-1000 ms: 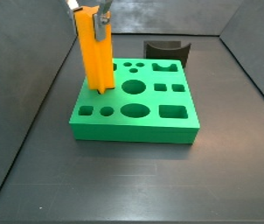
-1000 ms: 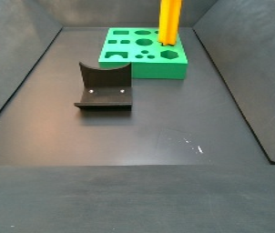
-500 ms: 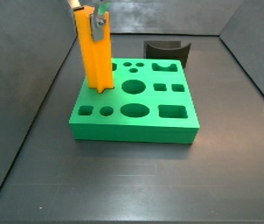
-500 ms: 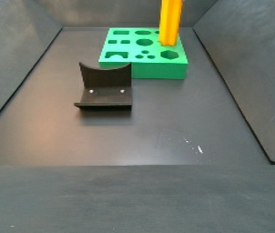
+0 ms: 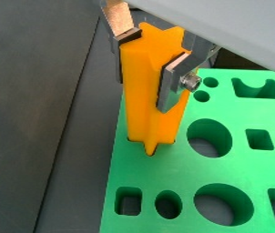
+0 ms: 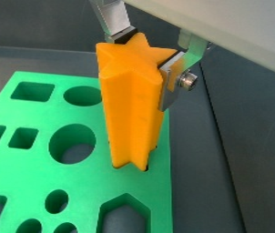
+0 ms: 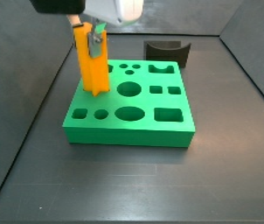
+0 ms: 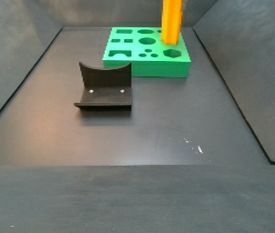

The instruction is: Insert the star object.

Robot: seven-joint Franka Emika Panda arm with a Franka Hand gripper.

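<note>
One green block (image 7: pixel 131 109) dominates the floor, many shaped holes in its top face; in a side view it sits toward 12 o'clock of the dark table (image 8: pixel 165 182).

The star object (image 7: pixel 93 61) stands upright at the block's edge row, lower end at or just into the top face — how deep it has gone I cannot tell. In both wrist views the tip (image 5: pixel 148 146) meets the green surface near the block's border.

Gripper (image 5: pixel 150 56) is clamped on the star object, silver fingers (image 6: pixel 177 68) pressing opposite flanks near the upper end.

Handling, my read: rigid plastic, light, smooth-sided so it could slip or twist between the pads. It is long and held high, so small tilt at the grip means a large offset at the tip. The star points must be clocked to the hole or it will jam. The current hold looks reasonable; a lower hold would be stiffer but would foul the block.

Dark grey curved piece (image 8: pixel 104 86) lies close to the block at roughly 7 o'clock in a side view; not obstructing. Neighbouring holes are empty and nothing stands in the insertion path.
</note>
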